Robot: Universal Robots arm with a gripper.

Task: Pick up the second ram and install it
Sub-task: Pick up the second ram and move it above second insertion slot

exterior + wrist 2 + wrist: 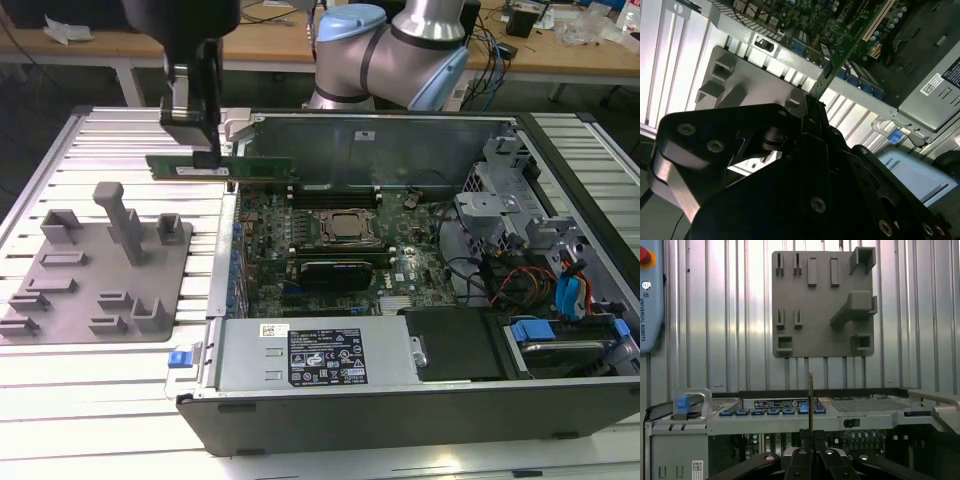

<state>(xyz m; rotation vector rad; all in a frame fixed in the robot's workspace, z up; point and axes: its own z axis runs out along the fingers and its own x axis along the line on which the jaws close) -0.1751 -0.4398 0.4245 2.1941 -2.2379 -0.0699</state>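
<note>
Gripper point(810, 442) links crowded both wrist views, the claw pinching the ram point(255, 166) off-centre. In the exterior view that green stick hung level and on edge in the air, over the case point(217, 290) wall at the exterior view's left, between the grey fixture point(95, 270) and the motherboard point(268, 215). Pickup looked done, and the carry seemed the step in hand. Seating would likely call for lining the stick over a slot point(335, 192) beside the CPU socket point(345, 228), then a straight push.

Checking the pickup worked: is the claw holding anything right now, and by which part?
The claw pinches the green RAM stick by its upper long edge, around mid-length.
</note>
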